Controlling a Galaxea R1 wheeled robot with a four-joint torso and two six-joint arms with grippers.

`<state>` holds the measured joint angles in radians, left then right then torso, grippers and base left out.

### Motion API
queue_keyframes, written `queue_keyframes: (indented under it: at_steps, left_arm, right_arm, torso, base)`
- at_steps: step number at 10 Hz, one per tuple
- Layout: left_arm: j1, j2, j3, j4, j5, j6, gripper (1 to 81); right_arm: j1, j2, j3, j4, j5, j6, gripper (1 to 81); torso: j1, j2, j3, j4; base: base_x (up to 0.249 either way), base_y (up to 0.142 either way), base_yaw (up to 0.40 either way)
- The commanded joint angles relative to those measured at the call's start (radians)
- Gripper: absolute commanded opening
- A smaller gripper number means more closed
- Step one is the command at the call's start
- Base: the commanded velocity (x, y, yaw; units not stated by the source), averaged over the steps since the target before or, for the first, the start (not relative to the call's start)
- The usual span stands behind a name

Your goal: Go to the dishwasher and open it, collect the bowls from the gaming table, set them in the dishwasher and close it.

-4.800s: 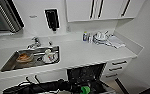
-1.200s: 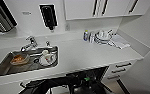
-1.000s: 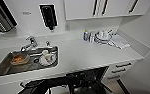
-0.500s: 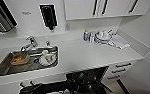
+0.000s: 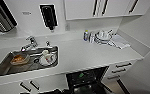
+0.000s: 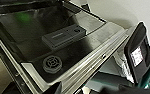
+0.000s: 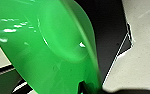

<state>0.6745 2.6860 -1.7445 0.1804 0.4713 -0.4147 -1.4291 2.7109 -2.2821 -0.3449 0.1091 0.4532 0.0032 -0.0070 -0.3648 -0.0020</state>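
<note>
Lime-green plastic bowl [image 7: 48, 47], seen very close in the right wrist view, tilted; the right gripper appears to be grasping it at the rim, though its fingers are not clearly visible. Left gripper: finger state cannot be told.

Dishwasher [image 5: 87, 78]: open, door [image 6: 66, 42] lowered flat, detergent compartment [image 6: 63, 36] showing on its inner face. A green patch shows inside on the rack.

Progress, as judged: opening done; at least one bowl collected and being loaded; closing outstanding.

White countertop [image 5: 91, 56], steel sink [image 5: 28, 61] holding dishes, faucet [image 5: 29, 43], stacked plates [image 5: 103, 37] by the corner, white upper cabinets [image 5: 91, 8].
</note>
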Motion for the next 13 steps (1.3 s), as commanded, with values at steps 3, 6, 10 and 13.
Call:
queue_keyframes:
  at_steps: [3, 6, 10, 13]
  left_arm:
    - [-0.011, -0.157, 0.223, -0.006, -0.055, 0.025, 81.1]
    - [0.095, -0.234, 0.26, 0.034, -0.14, 0.025, 81.1]
    - [0.243, -0.28, 0.247, 0.113, -0.24, 0.027, 81.1]
    - [0.349, -0.256, 0.166, 0.165, -0.303, 0.027, 81.1]
  right_arm:
    - [0.003, -0.179, 0.205, -0.023, 0.009, -0.005, 1.0]
    - [0.034, -0.274, 0.325, -0.019, 0.011, 0.001, 1.0]
    - [0.084, -0.395, 0.481, -0.019, 0.011, 0.039, 1.0]
    - [0.129, -0.495, 0.595, -0.019, 0.024, 0.068, 1.0]
  torso:
    - [0.0, 0.0, 0.0, 0.0]
    - [0.0, 0.0, 0.0, 0.0]
    - [0.0, 0.0, 0.0, 0.0]
    - [0.0, 0.0, 0.0, 0.0]
  base:
    - [0.0, 0.0, 0.0]
    - [0.0, 0.0, 0.0]
    - [0.0, 0.0, 0.0]
    - [0.0, 0.0, 0.0]
